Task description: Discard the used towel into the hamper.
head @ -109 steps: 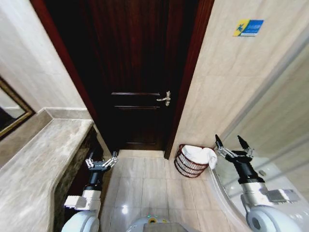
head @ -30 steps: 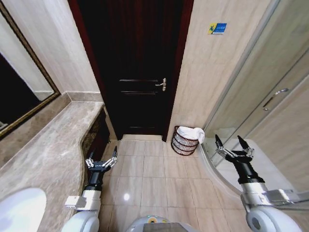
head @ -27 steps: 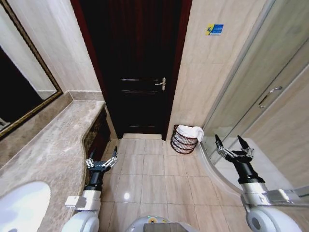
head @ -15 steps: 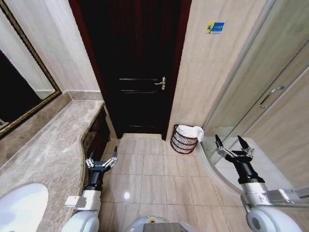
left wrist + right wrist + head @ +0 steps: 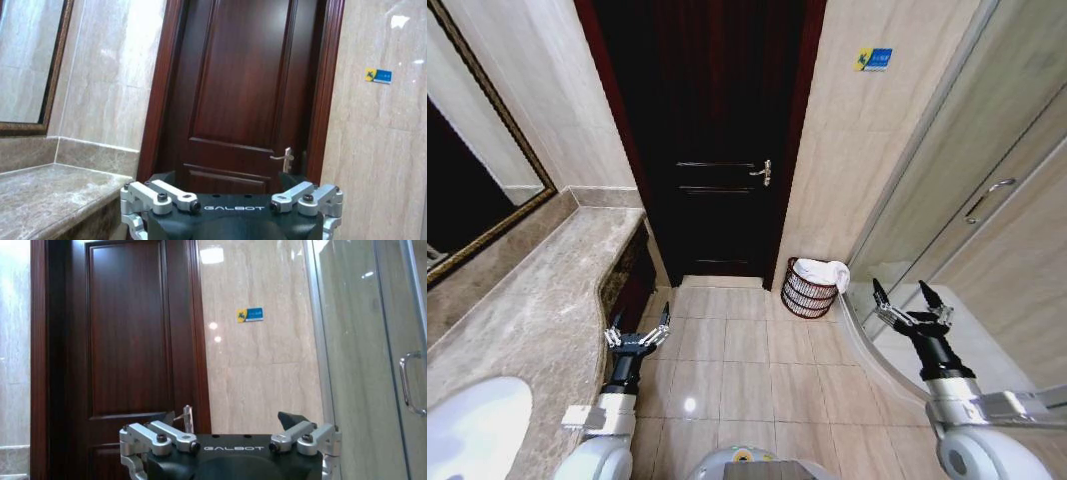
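Observation:
The hamper (image 5: 808, 294), a small round dark reddish-brown wire basket, stands on the floor against the wall to the right of the door. A white towel (image 5: 823, 272) lies in it and drapes over its rim. My left gripper (image 5: 638, 330) is open and empty, held well above the floor beside the vanity. My right gripper (image 5: 905, 303) is open and empty too, held right of the hamper near the shower's curved base. Each wrist view shows its own gripper (image 5: 231, 200) (image 5: 230, 437) pointing toward the door wall.
A dark wooden door (image 5: 717, 150) with a metal handle (image 5: 763, 173) is straight ahead. A marble vanity counter (image 5: 537, 310) with a white basin (image 5: 467, 430) runs along the left under a mirror (image 5: 467, 170). A glass shower enclosure (image 5: 967, 200) fills the right. Tiled floor (image 5: 747, 360) lies between.
Over 3.6 seconds the camera has backed away from the door, so the hamper looks smaller and farther and more of the vanity and shower show. In the last second almost nothing changed. Both grippers stay open.

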Controlling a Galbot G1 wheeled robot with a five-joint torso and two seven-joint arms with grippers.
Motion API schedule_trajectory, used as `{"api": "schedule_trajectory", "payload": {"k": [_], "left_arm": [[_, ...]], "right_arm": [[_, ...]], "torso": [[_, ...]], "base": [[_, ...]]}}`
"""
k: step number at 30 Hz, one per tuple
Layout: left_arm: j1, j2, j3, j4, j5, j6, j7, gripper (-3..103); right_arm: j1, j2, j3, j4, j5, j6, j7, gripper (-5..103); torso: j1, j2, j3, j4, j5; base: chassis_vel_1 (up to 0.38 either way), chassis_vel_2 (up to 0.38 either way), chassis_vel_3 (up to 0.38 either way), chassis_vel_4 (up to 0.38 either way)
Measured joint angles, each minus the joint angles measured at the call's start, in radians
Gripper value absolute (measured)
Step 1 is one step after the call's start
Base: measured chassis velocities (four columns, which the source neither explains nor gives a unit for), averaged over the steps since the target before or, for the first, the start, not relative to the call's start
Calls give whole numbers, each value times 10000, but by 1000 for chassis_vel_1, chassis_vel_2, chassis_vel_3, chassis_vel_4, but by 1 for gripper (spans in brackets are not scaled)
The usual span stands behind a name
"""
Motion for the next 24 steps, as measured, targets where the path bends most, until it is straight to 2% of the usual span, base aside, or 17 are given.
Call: {"api": "schedule_trajectory", "payload": {"k": [24], "left_arm": [[0,0,0,0,0,0,0,100]], "right_arm": [[0,0,0,0,0,0,0,100]], "torso": [[0,0,0,0,0]], "base": [[0,0,0,0]]}}
